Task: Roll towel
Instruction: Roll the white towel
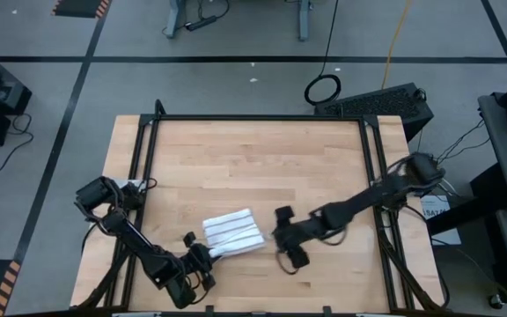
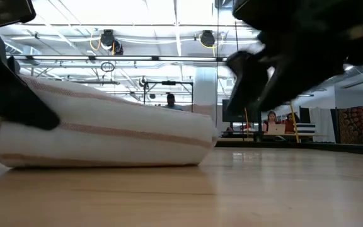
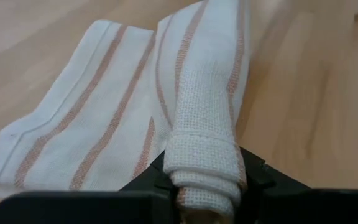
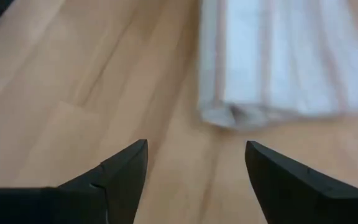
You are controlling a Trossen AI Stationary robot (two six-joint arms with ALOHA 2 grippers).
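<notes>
Rolled striped towel (image 3: 204, 168), soft, light and limp, pinched at its end by the left end effector (image 3: 207, 202); right end effector (image 4: 194, 168) open nearby above the table (image 1: 236, 158).

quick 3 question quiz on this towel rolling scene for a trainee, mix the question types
1. True or false: the right gripper is shut on the towel.
2. Which gripper pinches the towel's rolled end?
3. The towel lies on: (a) a metal tray, (b) the wooden table, (c) the floor.

Key
1. False: its fingers stand open, apart from the towel.
2. The left gripper.
3. b
</notes>
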